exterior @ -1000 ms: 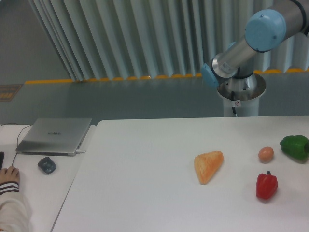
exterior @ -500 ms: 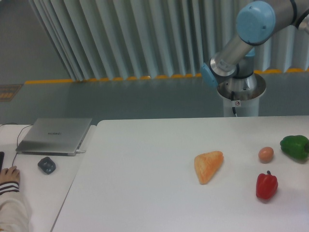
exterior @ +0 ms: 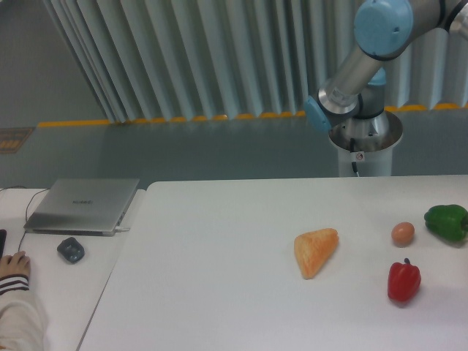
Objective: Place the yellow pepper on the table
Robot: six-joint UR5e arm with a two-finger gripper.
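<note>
The yellow pepper is out of view in this camera frame. The large white table (exterior: pixel 219 278) fills the lower middle and right. Only the arm's silver links and blue joint caps (exterior: pixel 382 20) show at the upper right, above its round base (exterior: pixel 364 139) behind the table; the gripper itself lies beyond the frame edge.
On the table lie an orange wedge-shaped piece (exterior: pixel 316 251), a small brown egg-like ball (exterior: pixel 402 233), a red pepper (exterior: pixel 404 281) and a green pepper (exterior: pixel 447 222). A smaller desk at left carries a grey laptop (exterior: pixel 82 205), a mouse (exterior: pixel 71 250) and a person's hand (exterior: pixel 13 265).
The arm's upper blue joint has swung up and to the left. Everything on the table has stayed put.
</note>
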